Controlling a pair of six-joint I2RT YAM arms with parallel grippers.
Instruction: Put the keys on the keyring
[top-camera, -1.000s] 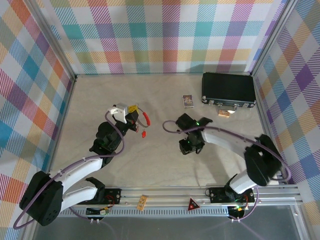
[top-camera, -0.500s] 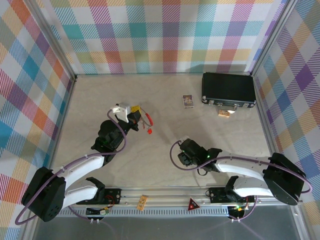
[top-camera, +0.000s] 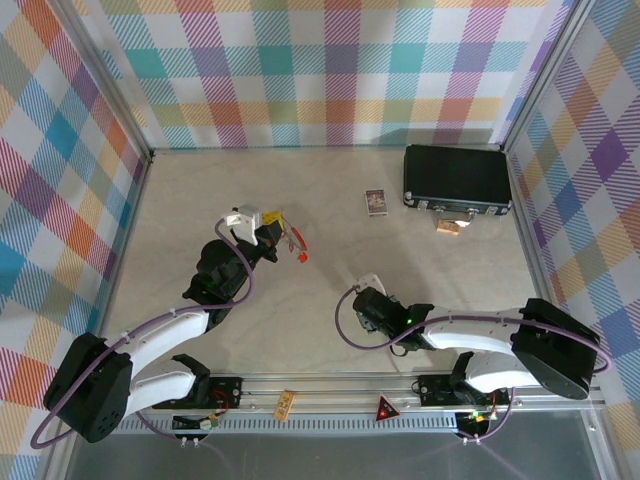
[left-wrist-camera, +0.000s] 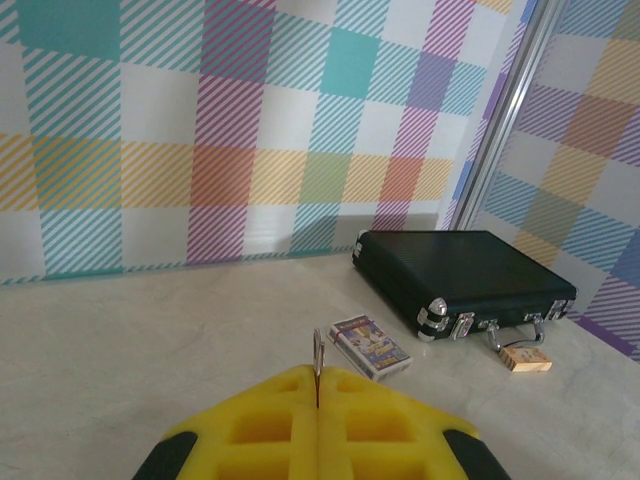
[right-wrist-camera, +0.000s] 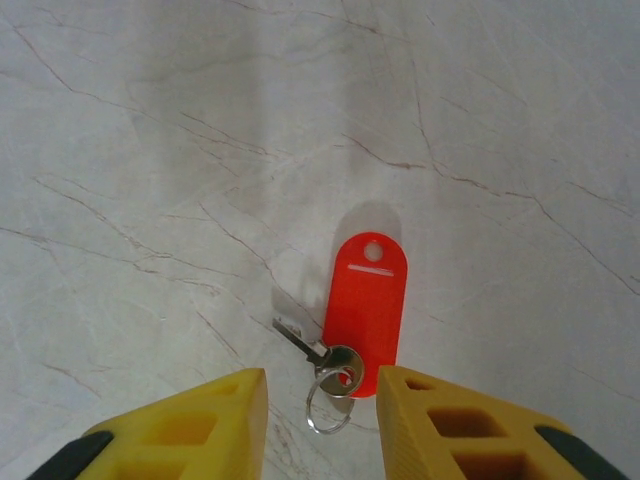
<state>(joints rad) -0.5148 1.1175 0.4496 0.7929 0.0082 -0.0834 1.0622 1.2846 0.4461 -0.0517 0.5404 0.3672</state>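
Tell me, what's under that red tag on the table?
The red key tag lies on the marble table. A small silver key sticks out at one end. Anything beneath the tag itself is covered.

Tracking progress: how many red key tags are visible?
3: two red key tags at the keyring in the left hand; one lies on the table before the right hand. More may be hidden.

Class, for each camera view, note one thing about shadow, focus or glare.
Top external: the black case throws a soft shadow on the back wall. Left wrist: the near yellow fingers look slightly soft, the case sharp. Right wrist: the red key tag casts a faint shadow beyond its top end.
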